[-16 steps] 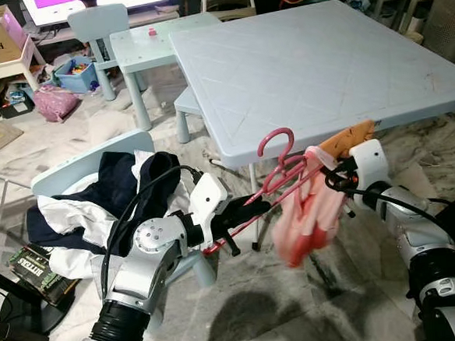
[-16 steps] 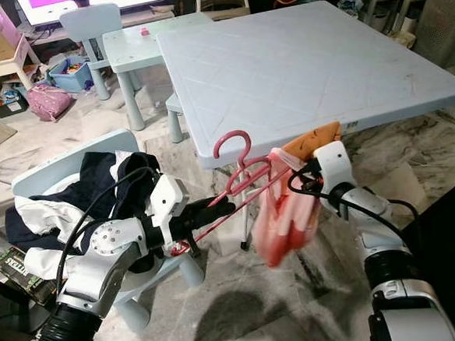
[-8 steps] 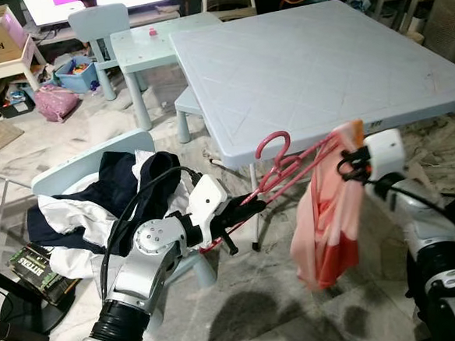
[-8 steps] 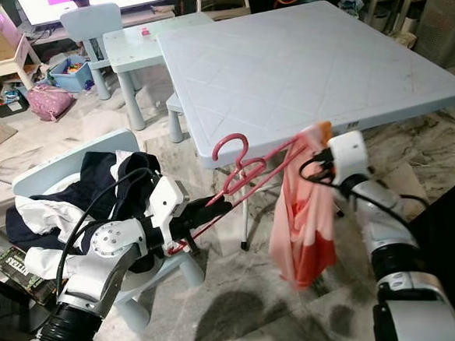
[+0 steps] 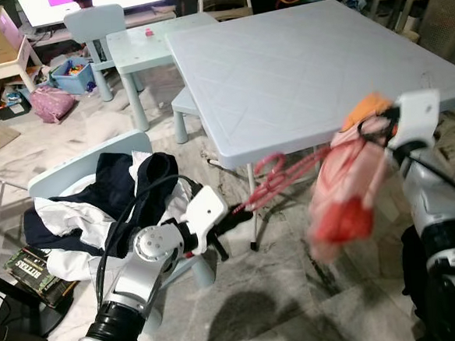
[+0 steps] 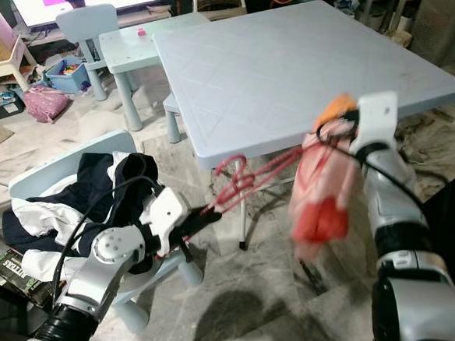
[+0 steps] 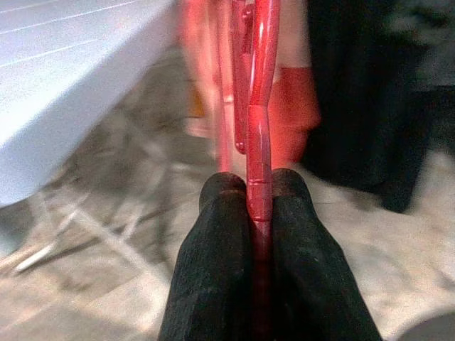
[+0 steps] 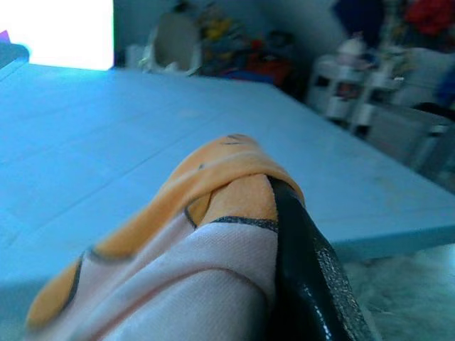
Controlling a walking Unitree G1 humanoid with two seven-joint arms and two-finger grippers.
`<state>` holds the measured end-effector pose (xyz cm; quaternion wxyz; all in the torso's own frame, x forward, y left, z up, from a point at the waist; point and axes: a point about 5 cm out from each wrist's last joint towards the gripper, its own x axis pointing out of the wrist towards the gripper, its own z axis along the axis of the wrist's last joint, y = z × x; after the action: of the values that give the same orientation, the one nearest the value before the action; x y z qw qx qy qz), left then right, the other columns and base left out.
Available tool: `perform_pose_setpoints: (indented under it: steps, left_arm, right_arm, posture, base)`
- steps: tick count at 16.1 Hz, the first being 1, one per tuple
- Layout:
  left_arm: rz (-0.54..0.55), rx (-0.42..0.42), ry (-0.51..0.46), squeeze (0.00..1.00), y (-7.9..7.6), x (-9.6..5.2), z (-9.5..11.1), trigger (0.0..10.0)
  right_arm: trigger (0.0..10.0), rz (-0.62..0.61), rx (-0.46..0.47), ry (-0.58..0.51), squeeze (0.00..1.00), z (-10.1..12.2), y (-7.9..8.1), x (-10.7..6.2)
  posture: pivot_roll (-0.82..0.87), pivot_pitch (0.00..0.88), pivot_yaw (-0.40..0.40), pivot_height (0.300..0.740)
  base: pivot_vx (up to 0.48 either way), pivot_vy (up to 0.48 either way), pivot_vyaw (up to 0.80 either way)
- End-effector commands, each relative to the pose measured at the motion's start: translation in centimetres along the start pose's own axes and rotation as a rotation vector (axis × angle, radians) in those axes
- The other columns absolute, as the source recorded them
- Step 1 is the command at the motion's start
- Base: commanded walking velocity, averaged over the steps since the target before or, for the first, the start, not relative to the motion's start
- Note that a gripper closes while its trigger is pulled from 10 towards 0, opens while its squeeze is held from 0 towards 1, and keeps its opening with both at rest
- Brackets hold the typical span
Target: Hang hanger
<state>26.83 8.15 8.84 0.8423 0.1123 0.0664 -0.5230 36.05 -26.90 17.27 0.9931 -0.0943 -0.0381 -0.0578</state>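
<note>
My left gripper is low in front of me, shut on the straight end of a pink-red hanger. The hanger slants up to the right, its hook just under the table's front edge. In the left wrist view both black fingers clamp the hanger. My right gripper is at the table's near right edge, shut on the orange collar of a pink garment. The garment hangs blurred below it and over the hanger's far end. The right wrist view shows the orange-and-pink cloth against one finger.
A big light-blue table stands ahead. A small blue chair at my left holds dark and white clothes. Behind are a small table, a toy bin, a pink bag and a cardboard box. A printed box lies on the marble floor.
My right gripper has lifted the garment up and to the right, to the table's edge; the cloth now swings, blurred. The left gripper and hanger have dropped slightly.
</note>
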Motion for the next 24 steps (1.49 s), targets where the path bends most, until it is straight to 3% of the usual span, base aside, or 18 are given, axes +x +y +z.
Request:
perform_pose_setpoints:
  steps: [1, 3, 6, 7, 9, 11, 12, 13, 14, 17, 18, 24]
  left_arm:
    - [-0.074, 0.003, -0.018, 0.0, -0.7, -0.2, 0.6, 0.0]
    - [-0.165, -0.011, 0.009, 0.0, -2.1, -1.2, 0.5, 0.0]
    - [-0.026, -0.022, 0.079, 0.0, -1.9, -3.6, -1.2, 0.0]
    - [0.063, -0.036, 0.139, 0.0, -1.8, -5.0, -2.5, 0.0]
    - [0.253, -0.068, 0.118, 0.0, -0.8, -5.9, -2.9, 0.0]
    - [0.633, -0.068, 0.05, 0.0, 1.9, -7.2, -2.1, 0.0]
    - [0.767, -0.13, 0.044, 0.0, 2.7, -7.7, -2.1, 3.4]
    - [0.794, -0.137, 0.025, 0.0, 2.8, -7.8, -1.9, 7.3]
    - [0.816, -0.134, -0.002, 0.0, 2.8, -7.8, -1.5, 10.0]
    - [0.881, -0.148, -0.072, 0.0, 2.4, -7.6, -0.4, 10.0]
    - [0.881, -0.185, -0.103, 0.0, 2.3, -7.0, 0.0, 10.0]
    - [0.895, -0.217, -0.106, 0.0, 2.2, -6.7, 0.0, 10.0]
  right_arm:
    - [0.0, -0.051, 0.025, -0.051, 0.0, 1.3, -0.3, 0.6]
    - [0.0, -0.102, 0.007, -0.046, 0.0, 1.6, 0.4, 1.2]
    - [0.0, -0.197, -0.036, -0.009, 0.0, 0.5, -0.1, 0.9]
    - [0.0, -0.204, -0.031, -0.004, 0.0, 0.0, -0.5, 0.5]
    - [0.0, -0.213, -0.048, 0.018, 0.0, -0.9, -1.1, -0.2]
    - [0.0, -0.221, -0.066, 0.025, 0.0, -2.0, -2.1, -1.5]
    - [0.0, -0.203, -0.068, 0.024, 0.0, -2.5, -2.1, -2.2]
    - [0.0, -0.19, -0.067, 0.022, 0.0, -2.8, -2.0, -2.6]
    - [0.0, -0.166, -0.053, 0.018, 0.0, -3.2, -1.8, -3.4]
    - [0.0, -0.079, 0.005, 0.007, 0.0, -4.3, 0.0, -5.3]
    - [10.0, -0.019, 0.02, 0.006, 0.0, -4.4, 1.3, -5.7]
    - [10.0, 0.127, 0.062, -0.024, 0.0, -3.2, 3.1, -5.3]
  posture:
    - [-0.06, 0.0, 0.015, 0.74]
    - [-0.04, 0.0, 0.011, 0.74]
    - [-0.02, 0.0, 0.005, 0.74]
    - [-0.01, 0.0, 0.002, 0.74]
    - [-0.01, 0.001, 0.001, 0.74]
    - [-0.01, 0.0, -0.002, 0.74]
    - [-0.01, 0.0, -0.007, 0.74]
    - [-0.01, 0.0, -0.007, 0.74]
    - [-0.01, 0.0, -0.01, 0.74]
    - [-0.01, 0.0, -0.003, 0.74]
    - [-0.02, 0.0, 0.005, 0.74]
    - [-0.02, 0.0, 0.011, 0.74]
  base:
    - [0.0, 0.0, 0.0]
    - [0.0, 0.0, 0.0]
    - [0.0, 0.0, 0.0]
    - [0.0, 0.0, 0.0]
    - [0.0, 0.0, 0.0]
    - [0.0, 0.0, 0.0]
    - [0.0, 0.0, 0.0]
    - [0.0, 0.0, 0.0]
    - [0.0, 0.0, 0.0]
    - [0.0, 0.0, 0.0]
    - [0.0, 0.0, 0.0]
    - [0.0, -0.45, 0.0]
